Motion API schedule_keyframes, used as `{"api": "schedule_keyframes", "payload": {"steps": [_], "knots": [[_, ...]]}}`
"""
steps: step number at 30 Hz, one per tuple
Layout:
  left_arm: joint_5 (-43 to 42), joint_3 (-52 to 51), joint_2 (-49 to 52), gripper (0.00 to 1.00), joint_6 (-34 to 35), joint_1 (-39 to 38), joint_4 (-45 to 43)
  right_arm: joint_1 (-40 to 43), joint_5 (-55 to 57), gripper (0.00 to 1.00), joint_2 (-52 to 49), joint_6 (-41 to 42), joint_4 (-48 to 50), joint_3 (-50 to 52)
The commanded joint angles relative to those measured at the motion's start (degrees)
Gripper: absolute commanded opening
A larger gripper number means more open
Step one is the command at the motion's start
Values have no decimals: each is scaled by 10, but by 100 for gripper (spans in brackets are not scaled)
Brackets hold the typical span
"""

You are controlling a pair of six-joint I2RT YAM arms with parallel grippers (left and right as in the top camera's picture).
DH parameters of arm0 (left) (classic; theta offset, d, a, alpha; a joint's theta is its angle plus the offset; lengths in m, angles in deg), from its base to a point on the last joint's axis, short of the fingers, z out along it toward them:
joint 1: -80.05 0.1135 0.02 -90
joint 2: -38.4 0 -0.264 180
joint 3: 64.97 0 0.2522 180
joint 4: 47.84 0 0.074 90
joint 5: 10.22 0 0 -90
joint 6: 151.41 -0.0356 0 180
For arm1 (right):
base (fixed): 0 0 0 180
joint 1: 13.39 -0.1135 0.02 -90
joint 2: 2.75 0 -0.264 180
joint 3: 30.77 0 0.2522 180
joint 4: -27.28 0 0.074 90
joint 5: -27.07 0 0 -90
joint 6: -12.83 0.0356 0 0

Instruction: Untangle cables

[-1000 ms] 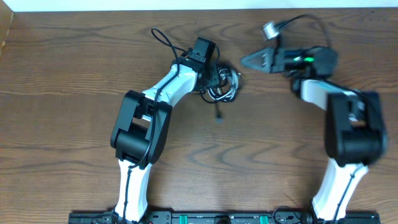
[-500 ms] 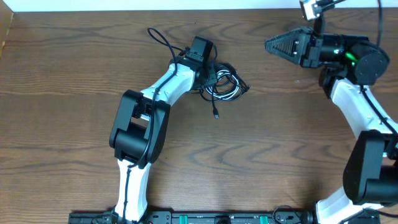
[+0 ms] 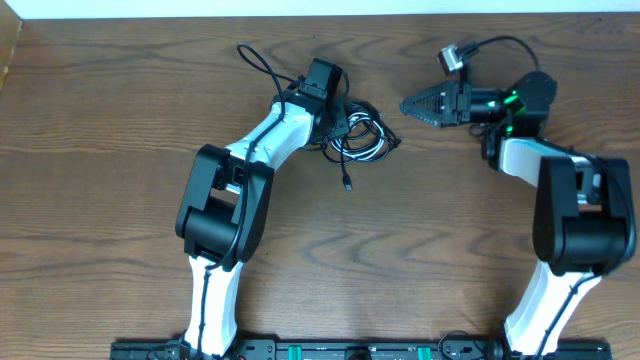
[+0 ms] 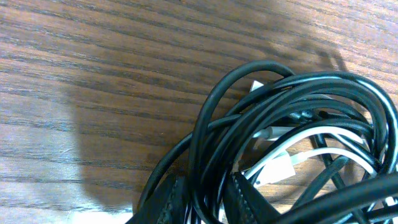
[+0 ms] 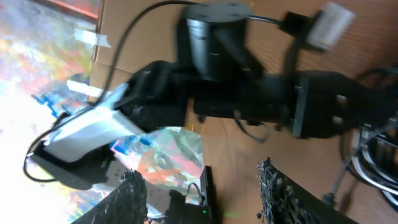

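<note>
Wood table [image 3: 120,120] — cables [image 3: 365,140] one knotted bundle, nothing separated yet. Left gripper [image 4: 208,198] clamped on cables; right gripper [image 5: 202,180] apart, empty — untangling barely begun.

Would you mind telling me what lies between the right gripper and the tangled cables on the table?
Only bare wooden table; the overhead view shows nothing between the right gripper and the cable bundle.

A tangled bundle of black and white cables [image 3: 362,140] is carried by the dark, wood-grained worktop [image 3: 100,150], toward its far middle.
</note>
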Motion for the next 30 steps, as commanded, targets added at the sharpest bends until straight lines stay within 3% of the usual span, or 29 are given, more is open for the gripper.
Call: {"api": "schedule_keyframes", "payload": {"steps": [1,14,22,24,30], "knots": [[22,-14,23,27,3,9,15,-5,12,58,-46,-40,3,2],[23,-14,23,27,3,9,15,-5,53,60,-153,-119,-3,2],[22,-14,23,27,3,9,15,-5,160,59,-155,-197,-141,2],[23,-14,23,27,3,9,15,-3,156,57,-154,-169,-151,-3],[23,-14,23,27,3,9,17,4,114,66,-120,-102,-143,-57]]}}
